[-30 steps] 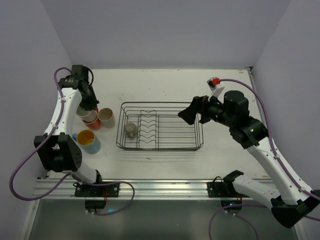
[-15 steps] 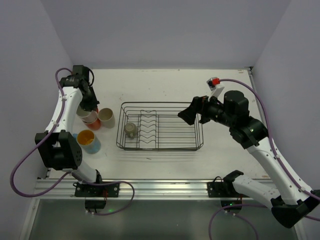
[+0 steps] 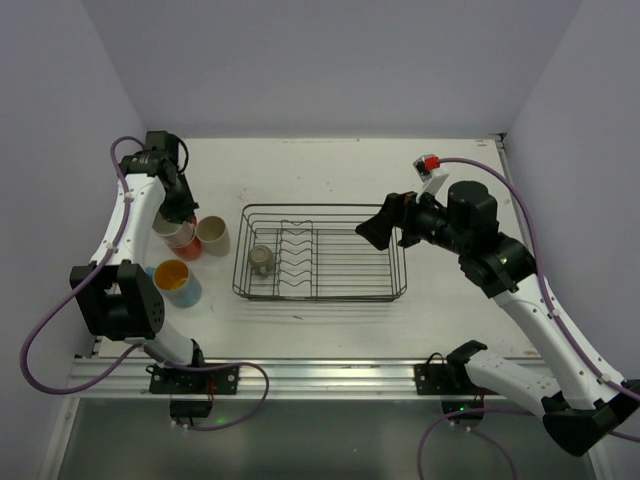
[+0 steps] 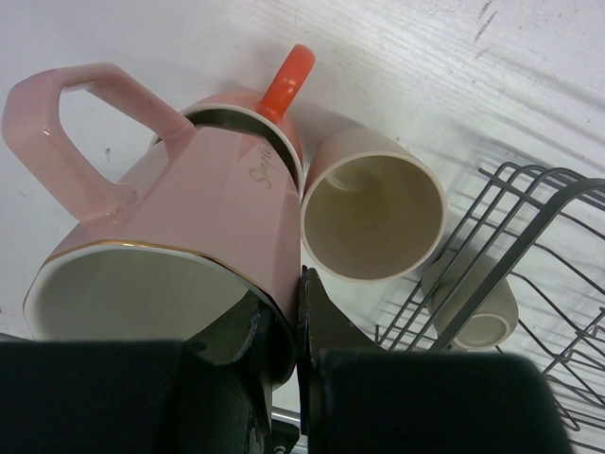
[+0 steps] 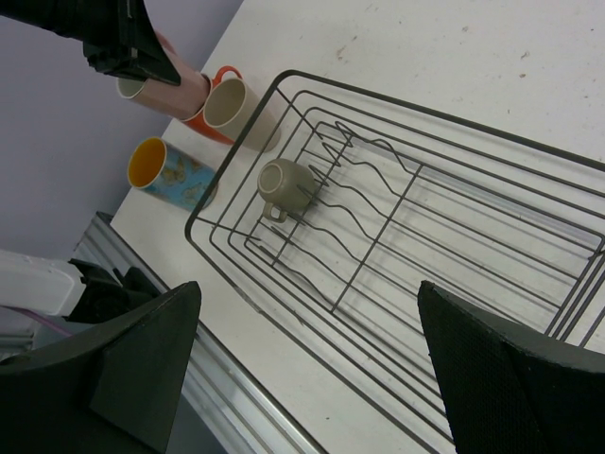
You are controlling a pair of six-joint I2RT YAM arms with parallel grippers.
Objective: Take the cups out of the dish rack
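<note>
My left gripper point(image 3: 178, 213) is shut on the rim of the pink mug point(image 4: 180, 218), one finger inside and one outside. The pink mug is tilted and its base sits in the orange mug point(image 4: 288, 80). The beige mug point(image 4: 373, 218) stands right beside them on the table. The light blue mug point(image 3: 176, 281) stands nearer the front. The olive-grey mug point(image 3: 261, 260) lies in the left end of the black wire dish rack point(image 3: 320, 207); it also shows in the right wrist view point(image 5: 288, 184). My right gripper point(image 5: 312, 378) is open and empty, above the rack's right end.
The purple side wall runs close to the left of the mugs. The metal rail point(image 3: 300, 375) runs along the table's front edge. The rack's upright dividers point(image 3: 292, 255) stand just right of the olive-grey mug.
The left arm's elbow has shifted slightly; its gripper and the pink mug stay about in place. The right arm has not moved.
</note>
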